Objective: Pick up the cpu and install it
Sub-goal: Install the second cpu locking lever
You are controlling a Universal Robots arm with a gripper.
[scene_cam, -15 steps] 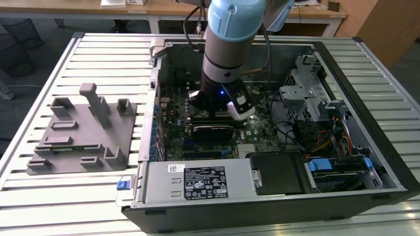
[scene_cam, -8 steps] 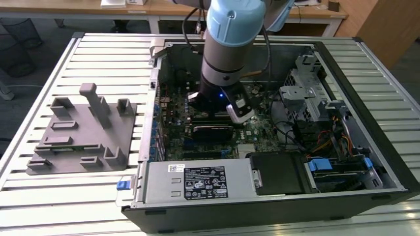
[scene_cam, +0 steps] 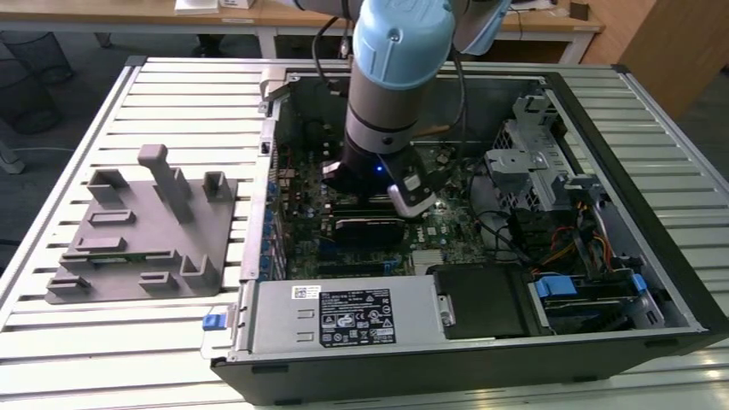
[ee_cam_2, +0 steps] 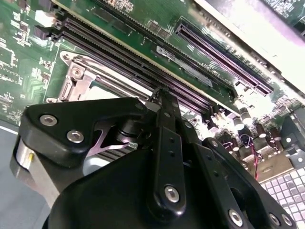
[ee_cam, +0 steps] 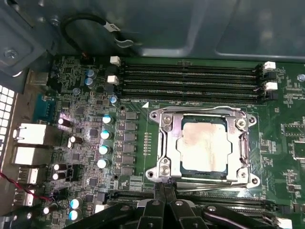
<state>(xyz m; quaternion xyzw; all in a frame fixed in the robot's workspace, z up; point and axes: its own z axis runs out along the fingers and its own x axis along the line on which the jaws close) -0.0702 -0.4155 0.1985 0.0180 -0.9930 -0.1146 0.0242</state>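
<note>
The cpu [ee_cam: 202, 145], a flat square chip with a dull silver top, lies inside the metal socket frame [ee_cam: 164, 138] on the green motherboard [ee_cam: 86, 100]. In the first wrist view my gripper [ee_cam: 164, 188] hangs just off the frame's edge, fingertips pressed together with nothing between them, apart from the chip. The second wrist view looks past the gripper's black linkage [ee_cam_2: 164, 143] to the socket frame [ee_cam_2: 78, 78] beyond the fingertips. In the exterior view the arm reaches down into the open computer case [scene_cam: 638, 128], and the gripper [scene_cam: 411, 201] sits low over the board.
Memory slots [ee_cam: 190, 78] run along the socket's far side, and capacitors [ee_cam: 105, 136] stand beside it. The case holds a power supply [scene_cam: 341, 316], a drive cage [scene_cam: 535, 162] and cables [scene_cam: 569, 248]. A grey plastic tray [scene_cam: 148, 231] with upright posts sits on the slatted table at the exterior view's left.
</note>
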